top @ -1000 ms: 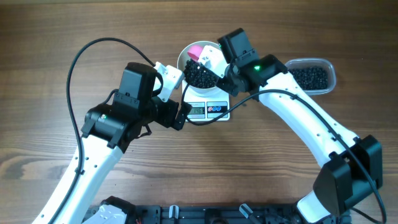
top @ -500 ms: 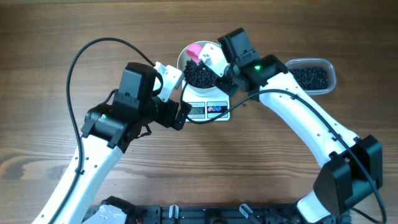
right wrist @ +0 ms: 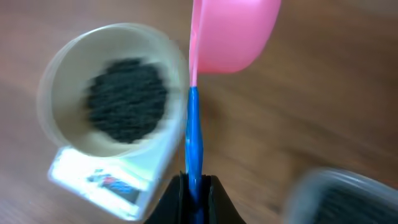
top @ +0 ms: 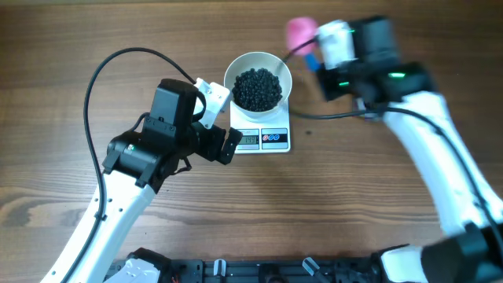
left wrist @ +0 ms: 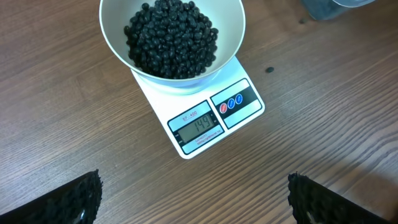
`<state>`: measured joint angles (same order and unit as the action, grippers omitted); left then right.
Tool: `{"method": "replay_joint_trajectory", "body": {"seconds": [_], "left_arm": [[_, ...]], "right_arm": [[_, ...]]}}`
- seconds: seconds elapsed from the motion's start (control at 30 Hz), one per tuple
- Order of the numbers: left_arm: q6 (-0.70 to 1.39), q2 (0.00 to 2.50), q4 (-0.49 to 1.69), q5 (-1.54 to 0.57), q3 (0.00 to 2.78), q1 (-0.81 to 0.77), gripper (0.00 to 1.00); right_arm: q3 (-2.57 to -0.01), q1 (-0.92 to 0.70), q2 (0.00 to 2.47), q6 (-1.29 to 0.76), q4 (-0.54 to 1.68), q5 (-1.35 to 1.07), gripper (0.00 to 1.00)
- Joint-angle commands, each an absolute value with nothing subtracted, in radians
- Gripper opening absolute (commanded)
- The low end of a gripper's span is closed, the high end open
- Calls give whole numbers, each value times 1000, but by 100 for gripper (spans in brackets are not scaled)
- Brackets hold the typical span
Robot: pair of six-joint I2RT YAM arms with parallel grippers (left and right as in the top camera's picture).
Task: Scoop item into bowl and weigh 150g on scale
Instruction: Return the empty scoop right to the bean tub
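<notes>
The white bowl [top: 258, 79] [left wrist: 112, 31] stands on the scale [top: 275, 139] [left wrist: 214, 118] and holds a heap of black beans [top: 258, 88] [left wrist: 171, 37] [right wrist: 127, 99]. The scale's display [left wrist: 200, 127] reads 149. My left gripper [left wrist: 196, 199] hangs open over bare wood in front of the scale, nothing between its fingertips [left wrist: 81, 196]. My right gripper [right wrist: 194, 185] is shut on the blue handle [right wrist: 194, 137] of a pink scoop [right wrist: 233, 34] [top: 299, 31]. The scoop is in the air to the right of the bowl, blurred by motion.
A clear tub with more black beans shows blurred at the lower right of the right wrist view [right wrist: 348, 199] and at the top right edge of the left wrist view [left wrist: 336, 6]. One stray bean [left wrist: 269, 70] lies on the wood right of the scale.
The right arm has swung the scoop off the bowl and away to the right, uncovering the bowl. The left arm has not moved.
</notes>
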<state>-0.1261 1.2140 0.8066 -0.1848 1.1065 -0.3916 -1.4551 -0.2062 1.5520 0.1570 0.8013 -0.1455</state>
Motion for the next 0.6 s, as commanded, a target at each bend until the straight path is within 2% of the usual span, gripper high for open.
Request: {"method": "replay_joint_trajectory", "body": {"seconds": [0.0,0.2,0.57], "left_arm": [[-123,1218,804,-201,1124,-395,100],[-123,1218,804,-201,1124,-395,100],[-123,1218,804,-201,1124,-395,100]], "right_arm": [[-1472,-75,1505,341,907,-46,4],[-1467,66,1516,424,1033,16,4],[-1396,129,1570,467,1053,134,4]]}}
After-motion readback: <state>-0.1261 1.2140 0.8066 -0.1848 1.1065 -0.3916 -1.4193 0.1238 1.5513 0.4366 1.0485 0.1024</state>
